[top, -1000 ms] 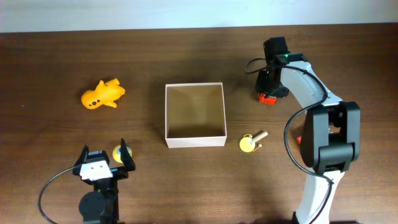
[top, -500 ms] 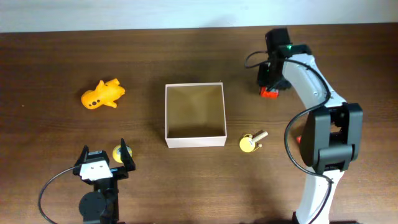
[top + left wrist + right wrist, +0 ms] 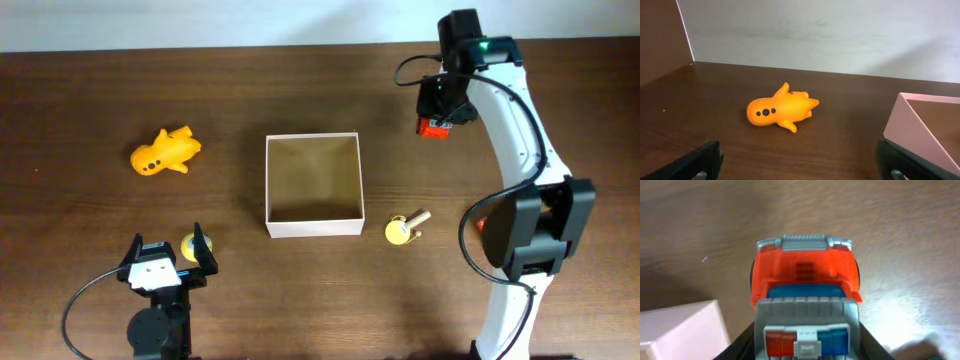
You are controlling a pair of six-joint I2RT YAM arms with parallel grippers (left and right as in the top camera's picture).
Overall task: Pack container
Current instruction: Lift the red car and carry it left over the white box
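Here we see the container [image 3: 314,228] at the centre, its brown inside showing. Our right gripper [image 3: 437,118], beyond its far right corner, is clenched on a red toy car [image 3: 805,280]. Our left gripper [image 3: 167,242] gapes wide by a small yellow piece [image 3: 187,247]. An orange toy [image 3: 781,108] with three black dots lies well left of the container, and a yellow pegged toy [image 3: 402,230] lies near its right corner.

The toy car [image 3: 805,280] in my right gripper [image 3: 436,122] is orange-red with grey trim, blue glass and a red-and-blue light bar. At nine o'clock from the white-walled, brown-lined container [image 3: 315,228], an orange toy [image 3: 781,108] bears three black dots.
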